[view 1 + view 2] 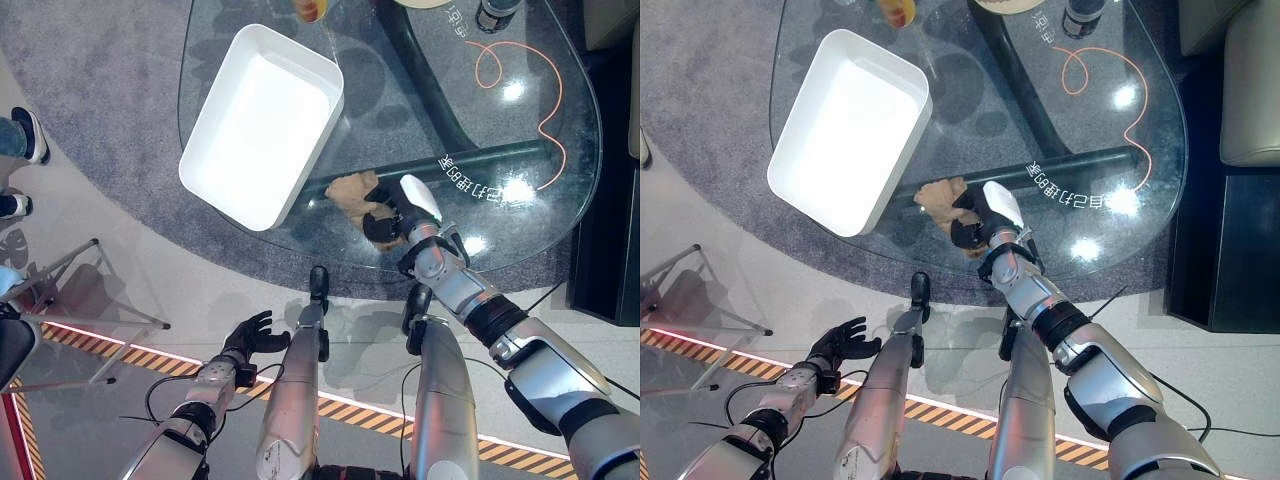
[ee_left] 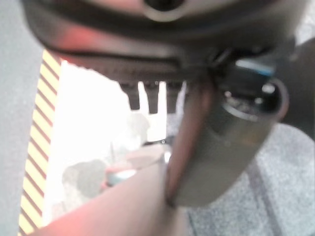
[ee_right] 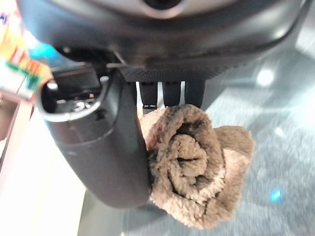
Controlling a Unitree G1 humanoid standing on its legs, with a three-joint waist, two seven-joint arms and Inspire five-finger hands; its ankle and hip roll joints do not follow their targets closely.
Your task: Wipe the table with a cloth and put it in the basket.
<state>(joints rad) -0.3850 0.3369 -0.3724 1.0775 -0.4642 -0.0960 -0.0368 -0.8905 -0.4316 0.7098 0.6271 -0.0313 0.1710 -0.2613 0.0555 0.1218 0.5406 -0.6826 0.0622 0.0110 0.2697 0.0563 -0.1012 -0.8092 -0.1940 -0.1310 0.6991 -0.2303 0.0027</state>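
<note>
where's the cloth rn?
The brown cloth is bunched in the right hand on the glass table, just right of the white basket's near corner.

Silver-grey arms, dark hands (white cover on the back of the right one)

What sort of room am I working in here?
Probably a lounge or showroom seating area: a glass coffee table on a grey rug, an upholstered seat beside it, hazard-striped tape on the floor.

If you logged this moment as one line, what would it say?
right hand: gripping brown cloth on glass table | left hand: idle, low | white basket: empty
</note>
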